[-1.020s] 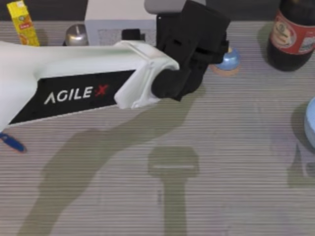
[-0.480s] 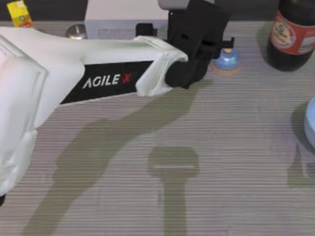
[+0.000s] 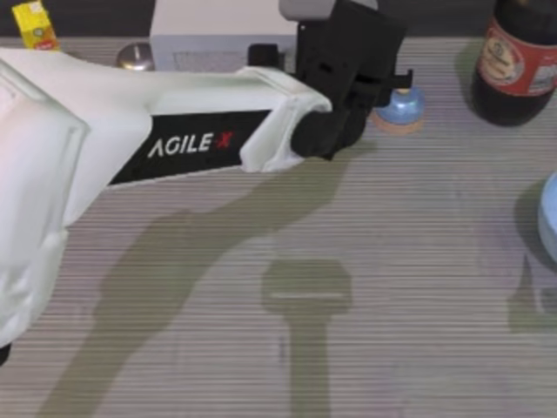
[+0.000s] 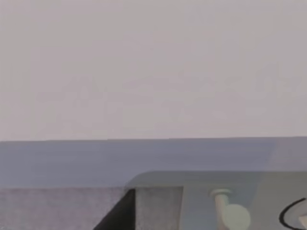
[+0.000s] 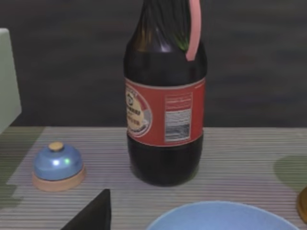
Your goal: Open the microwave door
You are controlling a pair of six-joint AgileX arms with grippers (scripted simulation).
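The white microwave (image 3: 222,22) stands at the table's back edge, left of centre. A strip of the microwave door's grey mesh window (image 3: 204,59) shows along its front, just above my left arm. My left gripper (image 3: 348,48) is at the microwave's right front corner and covers that part of it. In the left wrist view a pale panel (image 4: 153,72) fills most of the picture, with a small pale peg-like handle (image 4: 229,213) and a patch of mesh (image 4: 158,206) close by. My right gripper (image 5: 96,215) is parked at the right, outside the top view.
A blue bell (image 3: 399,109) on a tan base sits just right of the left gripper. A dark bottle with a red label (image 3: 513,61) stands back right, a blue bowl (image 3: 548,218) at the right edge. A silver bell (image 3: 137,54) and a yellow box (image 3: 35,22) stand back left.
Since a second ago my left arm has risen and pushed its gripper a little right and toward the back, at the microwave's right corner. Over the last half second almost nothing moved.
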